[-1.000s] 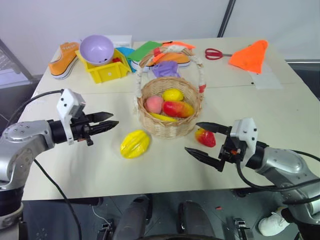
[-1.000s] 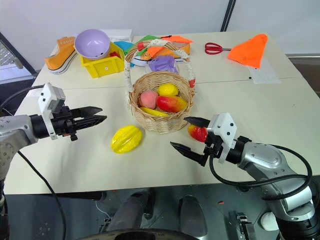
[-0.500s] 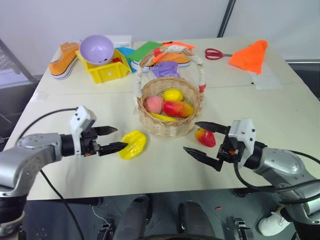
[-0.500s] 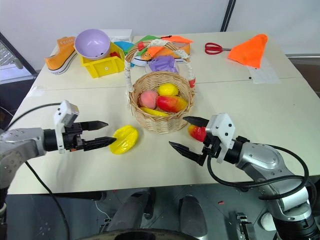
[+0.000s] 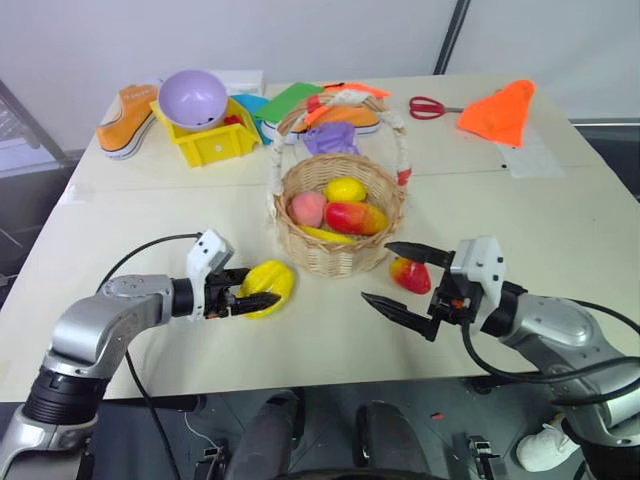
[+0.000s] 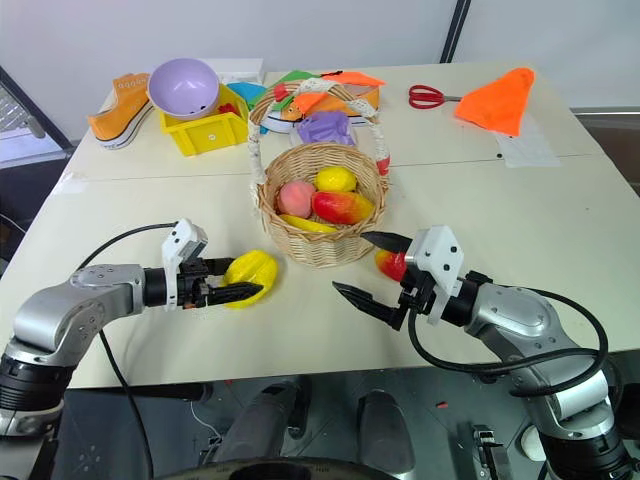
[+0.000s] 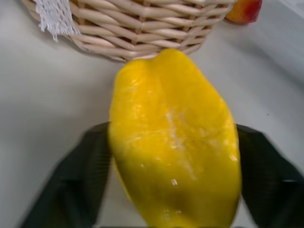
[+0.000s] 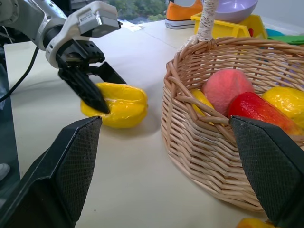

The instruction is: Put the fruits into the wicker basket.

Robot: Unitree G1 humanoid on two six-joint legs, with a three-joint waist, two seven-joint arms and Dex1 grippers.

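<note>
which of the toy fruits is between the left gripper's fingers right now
The bright yellow ridged oval fruit, lying on the table beside the wicker basket; the left gripper straddles it. The other fruits sit ungripped.

The near half of the table (image 5: pixel 560 230) is mostly bare, so there is open room along the front edge and out to the right. Centre stage, the wicker basket (image 5: pixel 340 255) stands as the main obstacle, its tall handle (image 5: pixel 400 135) arching over the mouth so entry is from the sides of the arch. The left gripper (image 5: pixel 258 293) straddles the yellow ridged fruit (image 5: pixel 268 288) just beside the basket's wall. The right gripper (image 5: pixel 408 283) hangs spread wide, with the red-and-yellow fruit (image 5: pixel 411 275) between it and the basket. Behind the basket the far edge is crowded: yellow bin (image 5: pixel 208 140), purple bowl (image 5: pixel 194 98), orange shoe (image 5: pixel 124 120), scissors (image 5: pixel 432 106), orange cloth cone (image 5: pixel 502 112).
</note>
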